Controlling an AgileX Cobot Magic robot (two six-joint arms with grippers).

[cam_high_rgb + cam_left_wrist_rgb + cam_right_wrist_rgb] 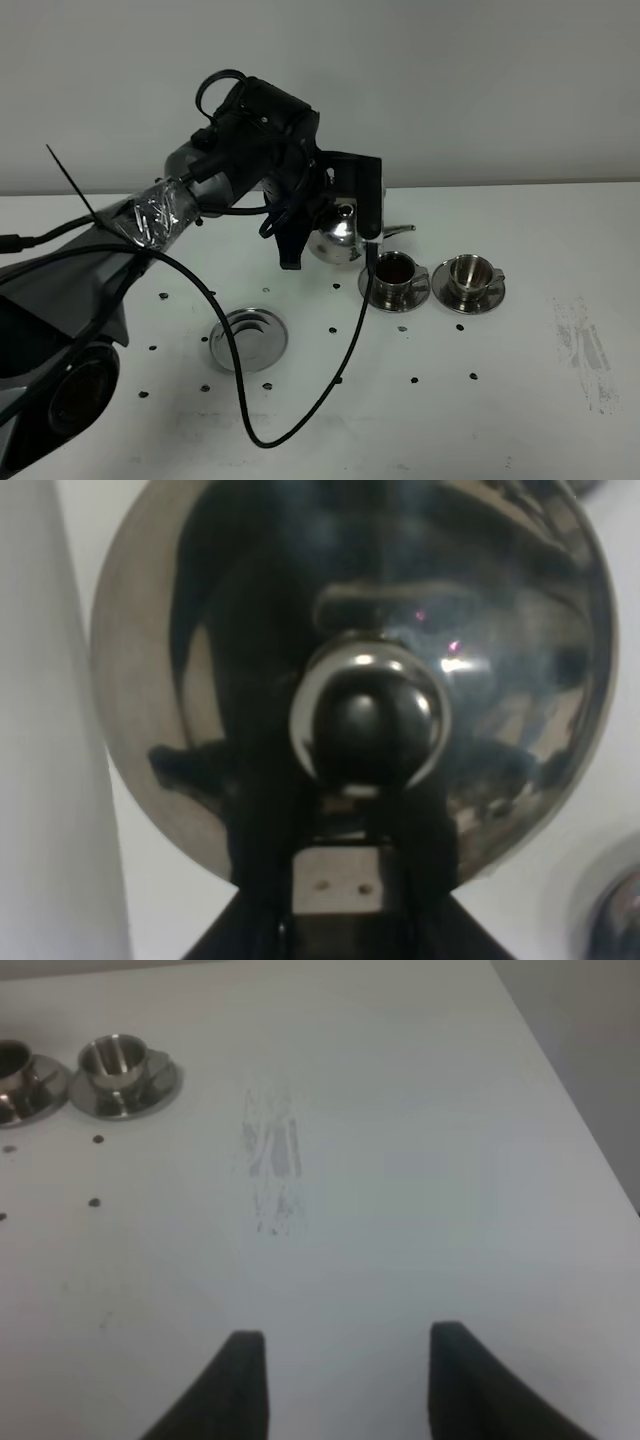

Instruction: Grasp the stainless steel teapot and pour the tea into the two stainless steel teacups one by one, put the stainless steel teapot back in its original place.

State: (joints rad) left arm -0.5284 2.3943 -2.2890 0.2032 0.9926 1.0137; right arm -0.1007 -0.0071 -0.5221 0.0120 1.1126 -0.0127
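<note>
**Teapot held aloft at the teacups, spout to the right**

The round steel disc (247, 338) lay bare at lower centre-left of the exterior view, on the white table (520, 400). Up and to its right, the stainless steel teapot (335, 240) hung clear of the table. Its handle-to-spout axis ran across the frame, with the spout pointing right and its tip above the left teacup (395, 272). The left gripper (328, 218) was clamped on the teapot at the handle side. The wrist view showed the knobbed lid (370, 715) from above. The left teacup held dark liquid. The right teacup (473, 275) showed bright steel inside. Each stood on its own saucer (470, 300). The right gripper (348, 1380) had its fingers apart over the table, holding nothing.
</note>
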